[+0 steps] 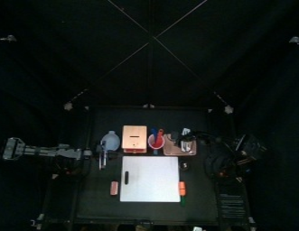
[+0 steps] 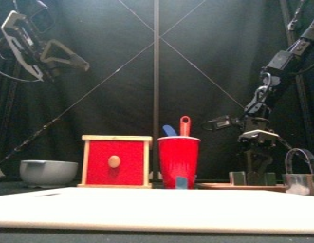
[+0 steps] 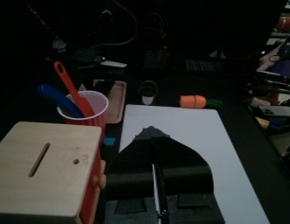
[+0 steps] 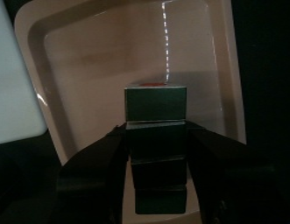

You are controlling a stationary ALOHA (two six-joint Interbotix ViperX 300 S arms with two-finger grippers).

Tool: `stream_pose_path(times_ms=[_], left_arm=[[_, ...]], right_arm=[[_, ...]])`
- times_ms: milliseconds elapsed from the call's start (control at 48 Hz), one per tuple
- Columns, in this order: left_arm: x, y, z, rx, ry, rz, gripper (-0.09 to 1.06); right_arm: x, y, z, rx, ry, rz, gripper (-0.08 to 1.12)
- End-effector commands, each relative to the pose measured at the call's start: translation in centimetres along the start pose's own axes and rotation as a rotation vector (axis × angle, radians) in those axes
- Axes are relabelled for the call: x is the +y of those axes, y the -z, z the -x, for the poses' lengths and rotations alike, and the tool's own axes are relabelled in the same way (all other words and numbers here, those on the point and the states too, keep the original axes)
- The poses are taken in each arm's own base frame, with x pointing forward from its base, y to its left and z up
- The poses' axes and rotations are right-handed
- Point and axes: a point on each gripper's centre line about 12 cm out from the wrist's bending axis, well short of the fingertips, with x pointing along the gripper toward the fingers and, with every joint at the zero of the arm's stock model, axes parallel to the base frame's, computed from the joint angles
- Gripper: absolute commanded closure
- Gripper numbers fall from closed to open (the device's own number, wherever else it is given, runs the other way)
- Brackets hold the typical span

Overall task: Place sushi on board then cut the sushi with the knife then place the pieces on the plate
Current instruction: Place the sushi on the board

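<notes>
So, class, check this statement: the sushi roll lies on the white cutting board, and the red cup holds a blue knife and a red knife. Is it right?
Not quite. The sushi roll lies on the pink tray, not on the white cutting board; the right wrist view shows it. The red cup does hold a blue knife and a red knife.

Shows the white cutting board (image 1: 152, 179) flat at mid-table. Places the pink tray (image 4: 100, 61) at the board's 1 o'clock, with the sushi roll (image 4: 157, 131) of dark green blocks lying on it, joined end to end. Stands the blue knife (image 2: 170, 130) and red knife (image 2: 185, 124) in the red cup (image 2: 179, 159) at 12 o'clock.
</notes>
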Motion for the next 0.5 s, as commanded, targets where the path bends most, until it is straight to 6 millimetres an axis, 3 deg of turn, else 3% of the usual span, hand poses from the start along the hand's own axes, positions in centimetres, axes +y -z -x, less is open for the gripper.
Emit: stream_pose_path(times_ms=[21,271,500], left_arm=[[0.1,-0.6,-0.1,-0.019,-0.004,0.004,0.98],[0.1,-0.5,-0.1,-0.012,-0.008,0.014,0.98],[0.1,-0.2,0.0,-0.003,-0.009,0.015,0.98]], right_arm=[[0.1,-1.4,1.6,-0.059,-0.008,-0.048,0.41],[2.0,-2.8,4.9,-0.172,-0.051,-0.224,0.41],[5.7,-3.4,7.0,-0.219,-0.087,-0.324,0.41]])
